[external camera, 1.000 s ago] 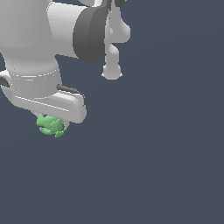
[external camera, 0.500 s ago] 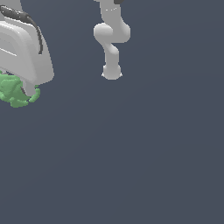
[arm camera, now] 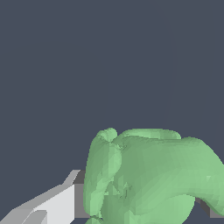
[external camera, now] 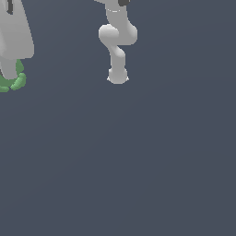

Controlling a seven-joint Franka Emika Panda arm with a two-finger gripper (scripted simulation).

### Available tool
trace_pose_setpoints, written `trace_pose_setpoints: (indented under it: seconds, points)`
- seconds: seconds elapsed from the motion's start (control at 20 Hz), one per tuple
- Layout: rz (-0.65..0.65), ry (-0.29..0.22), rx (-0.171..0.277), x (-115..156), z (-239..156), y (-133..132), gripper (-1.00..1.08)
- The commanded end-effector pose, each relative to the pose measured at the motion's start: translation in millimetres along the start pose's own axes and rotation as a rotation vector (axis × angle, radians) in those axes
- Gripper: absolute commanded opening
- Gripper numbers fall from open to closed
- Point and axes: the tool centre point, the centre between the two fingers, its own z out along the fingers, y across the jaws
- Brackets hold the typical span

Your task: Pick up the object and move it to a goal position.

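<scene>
Pincer (external camera: 10, 76) now sits at the exterior view's far left edge, shifted left within a second, closed on the green object (external camera: 17, 82), so carrying toward the goal seems underway.

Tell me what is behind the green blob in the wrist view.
Behind the green blob only plain dark grey background shows. A white finger appears beside it. The blob hides the other finger, so the grip itself cannot be confirmed.
</scene>
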Motion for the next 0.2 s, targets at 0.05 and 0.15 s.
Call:
trace_pose_setpoints:
  seconds: [0.05, 0.15]
  points:
    - [0.007, 0.001, -0.002, 1.3, -3.8, 1.4, -1.0]
    - [0.007, 0.001, -0.002, 1.5, -3.7, 1.5, -1.0]
